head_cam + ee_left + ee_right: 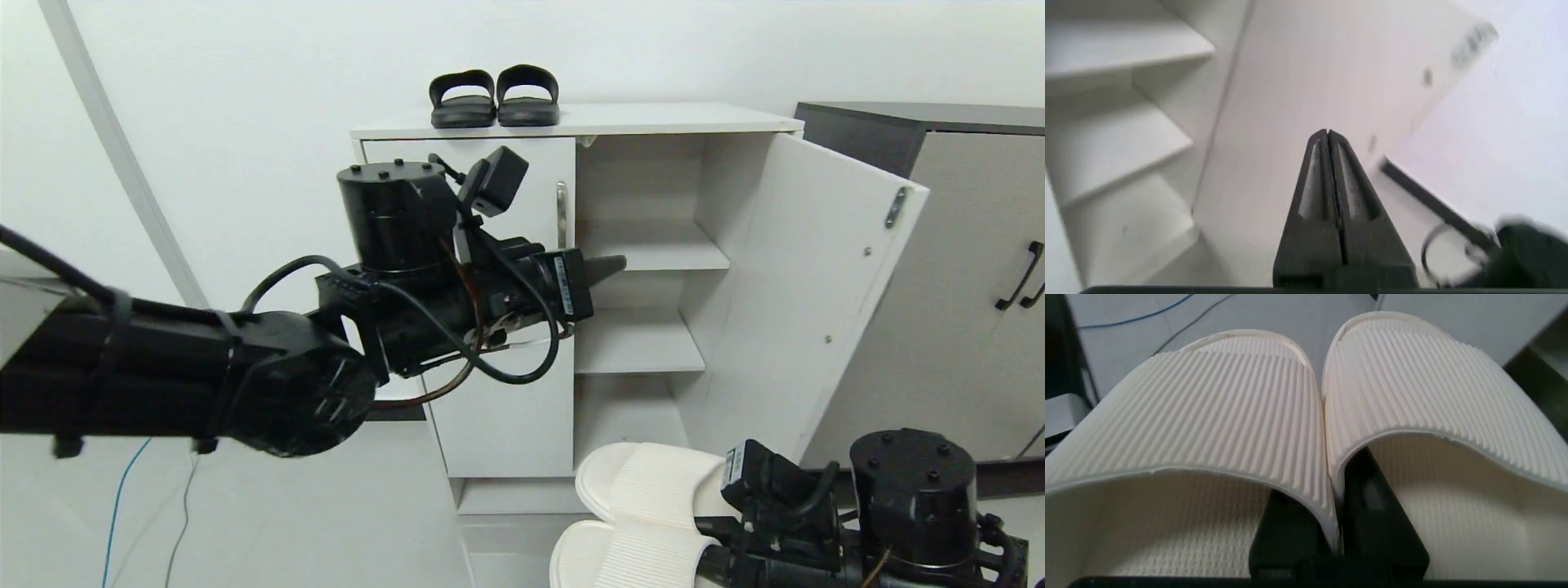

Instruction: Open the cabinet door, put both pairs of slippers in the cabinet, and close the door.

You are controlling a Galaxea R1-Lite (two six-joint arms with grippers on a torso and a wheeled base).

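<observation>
White wall backs the cabinet (678, 119). Left gripper (612, 265) hangs at the open compartment, fingers pressed together on nothing. Black slippers (495, 98) sit on the cabinet top, not yet stowed. Door (784, 302) stands swung wide, presumably to clear the shelves (637, 339) for loading. Right gripper (1337, 532), low before the opening, clamps the adjoining straps of the white slippers (645, 506), carrying both as one.

The left arm (245, 384) is formed of black tubular segments joined by a cylindrical housing (397, 216) capped with screws. Black and brown cables (498, 371) are looped along it, and a white label (562, 282) is fixed behind the tapered left hand (618, 263). The right arm (912, 482) is fitted with a matching screw-topped housing.
</observation>
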